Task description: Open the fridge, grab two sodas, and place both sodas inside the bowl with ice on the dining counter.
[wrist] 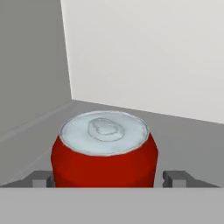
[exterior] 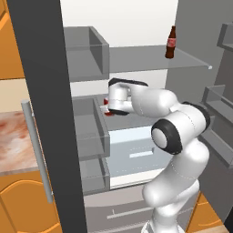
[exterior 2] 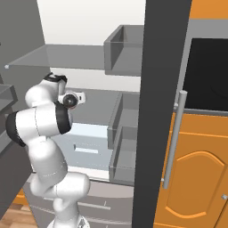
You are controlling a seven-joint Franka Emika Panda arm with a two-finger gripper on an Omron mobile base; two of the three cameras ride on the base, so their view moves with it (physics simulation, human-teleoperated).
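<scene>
- Reaching deep into the tall grey fridge [exterior: 191,41] with its doors open, the white arm works in a tight space; a careless pull-out could knock the grey door bins on the left, I judge.
- The slim dark-brown bottle with the red label [exterior: 171,42] stands on the upper glass shelf, far right, well apart from the hand and safe for now.
- The small red cylindrical can with a silver top [wrist: 104,152] stands upright on the middle shelf near the left wall; an off-centre squeeze could tip or push it.
- The hand [wrist: 110,178] brackets the can, fingers wide, one each side, not yet gripping.
</scene>
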